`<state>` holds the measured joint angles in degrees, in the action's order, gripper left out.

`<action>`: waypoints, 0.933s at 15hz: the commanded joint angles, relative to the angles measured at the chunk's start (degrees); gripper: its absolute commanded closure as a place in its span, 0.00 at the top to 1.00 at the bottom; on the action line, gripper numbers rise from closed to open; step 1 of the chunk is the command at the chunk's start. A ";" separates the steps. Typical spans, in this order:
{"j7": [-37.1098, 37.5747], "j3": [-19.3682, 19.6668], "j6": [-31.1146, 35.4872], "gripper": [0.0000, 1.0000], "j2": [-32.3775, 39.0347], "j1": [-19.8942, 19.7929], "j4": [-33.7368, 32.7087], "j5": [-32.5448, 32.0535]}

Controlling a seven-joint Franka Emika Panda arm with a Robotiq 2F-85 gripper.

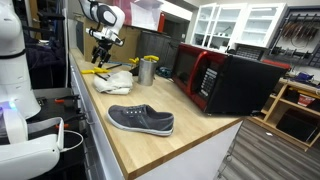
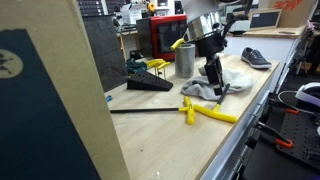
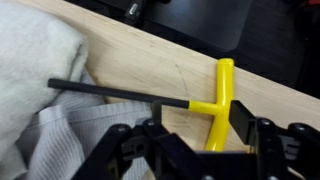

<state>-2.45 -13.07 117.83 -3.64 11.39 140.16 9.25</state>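
My gripper [image 3: 200, 132] hangs just above the wooden counter [image 3: 150, 70], jaws apart and open. A yellow T-handle tool [image 3: 217, 98] with a long black shaft [image 3: 110, 91] lies on the wood, and the stem of its handle lies below my fingers without being clamped. Both pads stand clear above it. In both exterior views the gripper [image 1: 101, 53] [image 2: 213, 76] hovers over a crumpled grey-white towel [image 1: 113, 82] [image 2: 215, 89], with the yellow tool [image 1: 94, 71] [image 2: 210, 112] beside it.
A grey shoe [image 1: 141, 120] [image 2: 255, 58] lies farther along the counter. A metal cup [image 1: 148, 70] [image 2: 185, 60] and a red-and-black microwave [image 1: 225, 80] stand behind the towel. A dark wedge-shaped tool [image 2: 148, 82] lies near the wall.
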 commanded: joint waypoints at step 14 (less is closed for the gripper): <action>-3.83 -5.65 1.68 1.00 -1.33 6.49 1.47 -21.80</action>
<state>-4.34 -18.60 118.12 -5.73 17.75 142.11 -7.71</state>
